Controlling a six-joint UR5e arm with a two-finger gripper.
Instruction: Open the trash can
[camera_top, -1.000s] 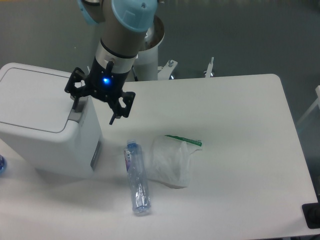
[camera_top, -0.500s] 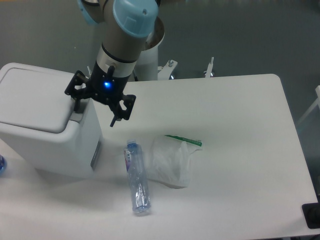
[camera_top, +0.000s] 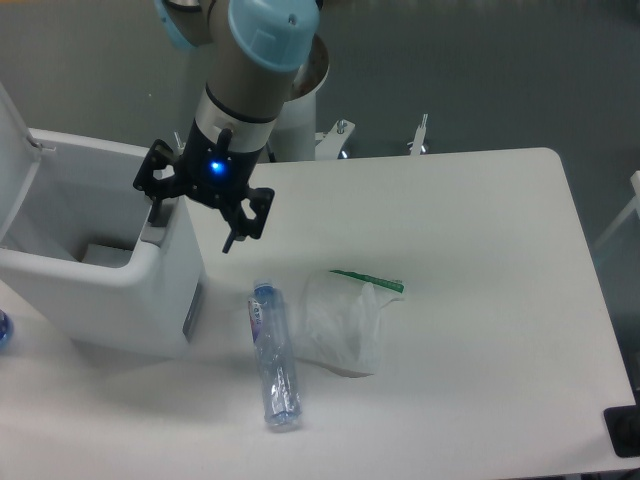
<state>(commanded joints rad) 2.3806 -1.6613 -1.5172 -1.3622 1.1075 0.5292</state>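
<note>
**Trash can stands open at the left edge**

Nearest us, low in the frame, we see a clear bottle (camera_top: 272, 355) lying on the white table (camera_top: 480, 300), with a translucent bag (camera_top: 347, 322) just beside it. At left, the trash can (camera_top: 110, 290) sits with its lid (camera_top: 15, 150) swung up. Above its right rim we find the gripper (camera_top: 192, 225), fingers spread, one finger (camera_top: 155, 210) at the grey push tab.
</note>
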